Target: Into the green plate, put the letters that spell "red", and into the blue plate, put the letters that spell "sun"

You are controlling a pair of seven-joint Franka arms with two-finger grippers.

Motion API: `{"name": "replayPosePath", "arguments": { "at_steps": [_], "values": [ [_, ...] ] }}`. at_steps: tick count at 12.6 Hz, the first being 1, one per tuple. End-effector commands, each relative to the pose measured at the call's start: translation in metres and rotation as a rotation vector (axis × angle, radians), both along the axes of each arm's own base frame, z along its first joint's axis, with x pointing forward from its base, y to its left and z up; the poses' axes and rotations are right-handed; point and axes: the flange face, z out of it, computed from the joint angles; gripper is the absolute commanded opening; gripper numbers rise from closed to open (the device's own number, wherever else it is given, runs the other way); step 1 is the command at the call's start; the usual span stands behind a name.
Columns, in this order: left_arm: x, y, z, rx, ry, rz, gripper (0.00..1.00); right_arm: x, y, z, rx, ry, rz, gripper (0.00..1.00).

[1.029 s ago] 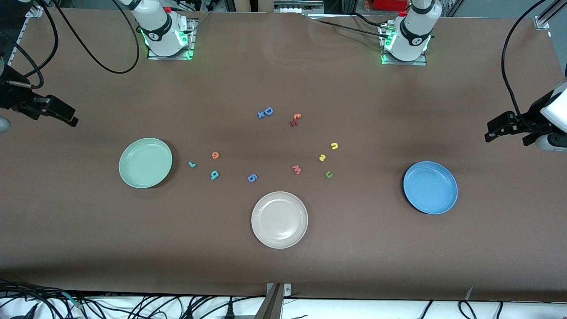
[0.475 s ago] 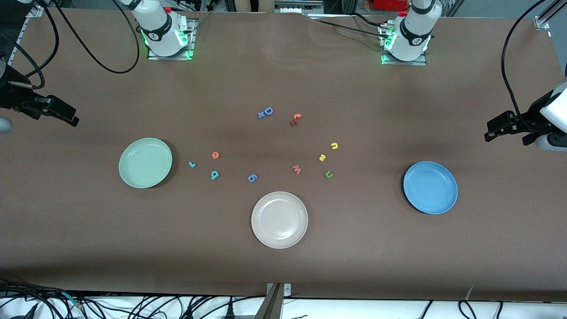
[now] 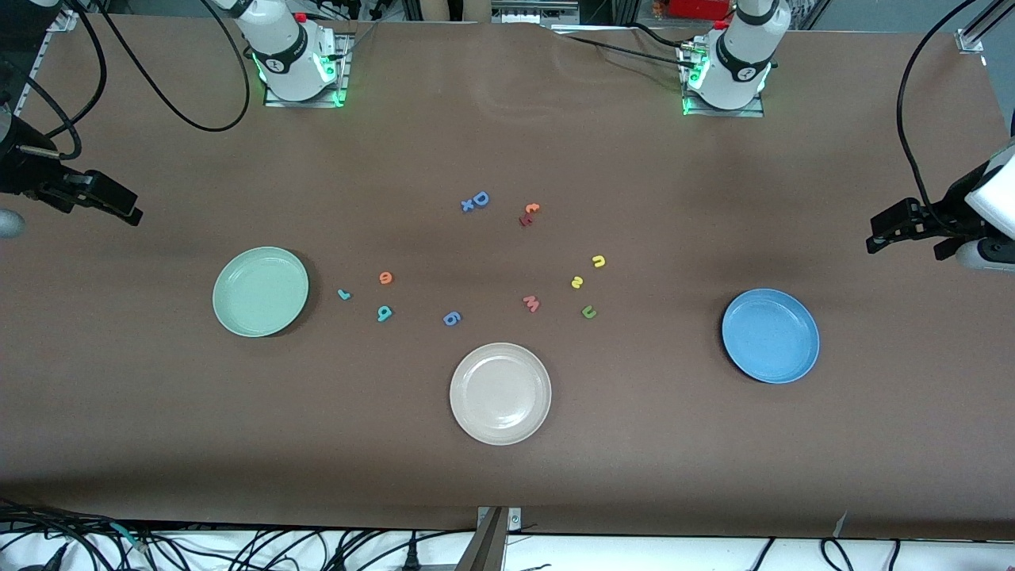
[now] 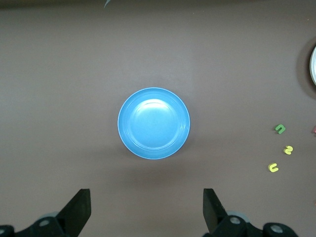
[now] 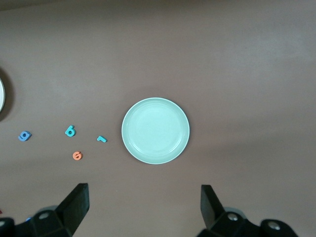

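Six small foam letters are yet to be moved, and both target plates are empty. Take the round cream-white plastic plate (image 3: 500, 393) as your landmark.

The round pale mint-green plastic plate (image 3: 260, 291) lies toward the right arm's end of the table from the cream-white plate, and slightly farther from the front camera. The thin teal r (image 3: 343, 294), orange rounded e (image 3: 385, 277) and teal d (image 3: 384, 313) lie between those two plates, near the green one.

The round medium-blue plastic plate (image 3: 770, 335) lies toward the left arm's end of the table from the cream-white plate. The yellow s (image 3: 577, 281), green u (image 3: 588, 312) and yellow arch-shaped n (image 3: 599, 261) lie between the cream-white plate and the blue plate, closer to the former and farther from the front camera than it.

The right gripper (image 3: 107, 205) hangs over the table edge at its own end, fingers (image 5: 74, 205) spread fully apart and holding nothing. The left gripper (image 3: 896, 228) hangs over the other end, fingers (image 4: 79, 210) likewise wide and empty.

Note the deciding relation: each plate lies between a gripper and its letter group. You should judge the right arm nearer to r, e and d, and the left arm nearer to s, u and n. Each arm must reach over its plate toward the table's middle. Approach the thin r across its narrow width.
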Motion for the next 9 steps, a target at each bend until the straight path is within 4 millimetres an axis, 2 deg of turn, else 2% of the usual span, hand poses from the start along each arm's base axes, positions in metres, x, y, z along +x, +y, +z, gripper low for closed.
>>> {"name": "replayPosePath", "arguments": {
  "at_steps": [1, 9],
  "values": [
    [-0.0085, -0.0020, 0.0040, -0.002, 0.001, -0.014, 1.00, -0.0031, -0.0007, -0.0015, -0.015, 0.009, -0.009, 1.00],
    [-0.0089, -0.0027, 0.0031, -0.002, 0.033, -0.018, 1.00, -0.0030, -0.0008, -0.0053, -0.017, 0.016, -0.007, 1.00]
  ]
}}
